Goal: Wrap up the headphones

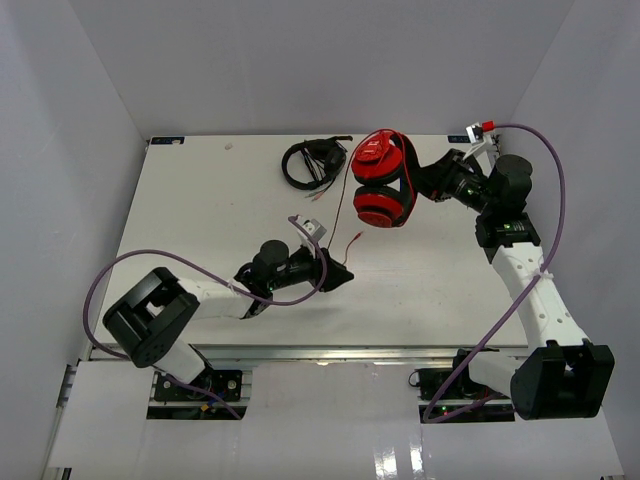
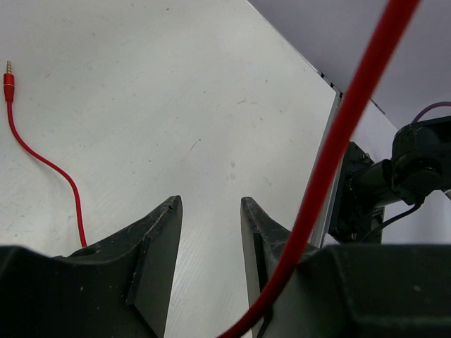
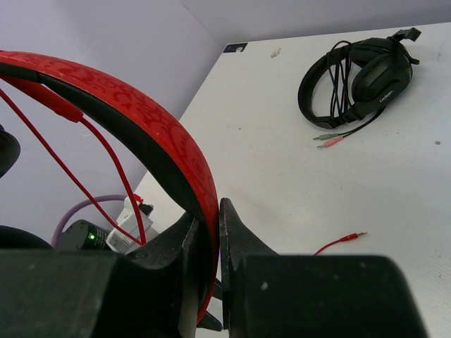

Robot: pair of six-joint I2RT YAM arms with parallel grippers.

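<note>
The red headphones (image 1: 381, 180) are held off the table at the back right, earcups stacked. My right gripper (image 1: 413, 181) is shut on their red, black-lined headband (image 3: 151, 130), which sits pinched between the fingertips in the right wrist view (image 3: 215, 205). The thin red cable (image 1: 337, 215) hangs from them down to the table and ends in a plug (image 1: 361, 238). My left gripper (image 1: 343, 273) is open and low over the table, with nothing between its jaws (image 2: 209, 201). The cable (image 2: 338, 141) runs across the outside of its right finger. The plug (image 2: 8, 74) lies near the middle of the table.
All-black headphones (image 1: 308, 162) with a bundled cable lie at the back centre of the table; they also show in the right wrist view (image 3: 359, 81). White walls enclose the table (image 1: 200, 220) on three sides. Purple arm cables loop beside both arms.
</note>
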